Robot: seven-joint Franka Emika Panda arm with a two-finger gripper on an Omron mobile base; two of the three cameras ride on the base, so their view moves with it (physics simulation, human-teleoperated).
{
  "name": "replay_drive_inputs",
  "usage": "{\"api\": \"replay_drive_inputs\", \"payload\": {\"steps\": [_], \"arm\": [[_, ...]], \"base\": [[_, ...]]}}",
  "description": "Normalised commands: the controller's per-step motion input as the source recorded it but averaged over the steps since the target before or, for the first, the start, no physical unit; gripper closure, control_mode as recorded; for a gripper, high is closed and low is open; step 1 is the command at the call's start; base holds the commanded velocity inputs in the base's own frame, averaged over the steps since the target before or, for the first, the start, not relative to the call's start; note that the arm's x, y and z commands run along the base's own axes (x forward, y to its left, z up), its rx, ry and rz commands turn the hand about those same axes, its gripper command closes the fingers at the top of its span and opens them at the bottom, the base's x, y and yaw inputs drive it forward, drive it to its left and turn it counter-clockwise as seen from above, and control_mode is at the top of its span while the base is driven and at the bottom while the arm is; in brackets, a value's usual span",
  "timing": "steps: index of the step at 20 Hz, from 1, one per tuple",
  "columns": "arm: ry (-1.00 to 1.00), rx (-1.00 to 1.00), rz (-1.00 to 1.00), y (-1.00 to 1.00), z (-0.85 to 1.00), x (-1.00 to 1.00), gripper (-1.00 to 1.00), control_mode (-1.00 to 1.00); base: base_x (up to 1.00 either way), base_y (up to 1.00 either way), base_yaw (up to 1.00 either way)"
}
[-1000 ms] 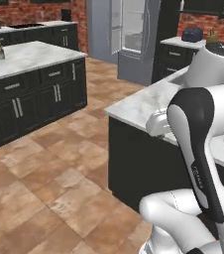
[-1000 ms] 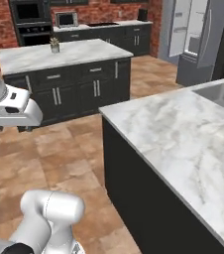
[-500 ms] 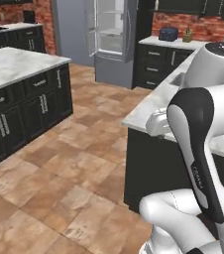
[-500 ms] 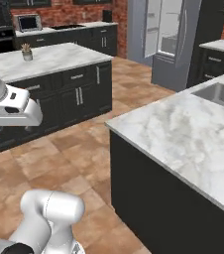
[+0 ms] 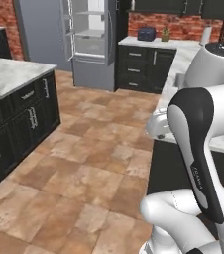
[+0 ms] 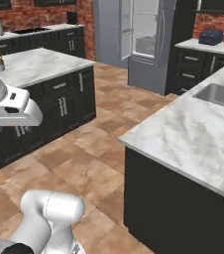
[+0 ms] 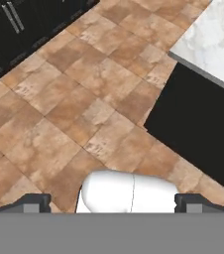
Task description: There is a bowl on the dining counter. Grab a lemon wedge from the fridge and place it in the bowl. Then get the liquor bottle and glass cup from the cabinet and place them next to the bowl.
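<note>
The grey fridge (image 5: 88,40) stands against the far wall with one door swung open and pale shelves showing inside; it also appears as the fridge (image 6: 144,31) in the right base view. My gripper (image 7: 113,204) hangs above the brown tile floor, pointing down, open, with nothing between its dark fingertips (image 7: 32,203). The arm is folded close over the base beside the marble dining counter (image 6: 193,134). Dark upper cabinets (image 5: 183,5) line the brick back wall. The bowl, lemon wedge, liquor bottle and glass cup are out of view.
A marble-topped island (image 5: 7,79) with black drawers sits on the left. A sink (image 6: 217,94) is set into the counter on the right. A dark blue appliance (image 5: 146,33) stands on the back counter. Tile floor (image 5: 94,149) runs between island and counter toward the fridge.
The base has moved: both base views have shifted, the fridge now looks larger and nearer, and the island has slid left. The arm keeps its pose and the gripper stays open.
</note>
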Motion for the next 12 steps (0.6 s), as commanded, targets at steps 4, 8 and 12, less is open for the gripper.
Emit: {"api": "replay_drive_inputs", "payload": {"steps": [4,8,12], "arm": [[0.0,0.0,0.0,0.0,0.0,0.0,-1.0,1.0],[0.0,0.0,0.0,0.0,0.0,0.0,-1.0,1.0],[0.0,0.0,0.0,0.0,0.0,0.0,-1.0,1.0]], "base": [[0.58,1.0,-0.38],[0.61,1.0,-0.38],[0.62,0.93,-0.38]]}}
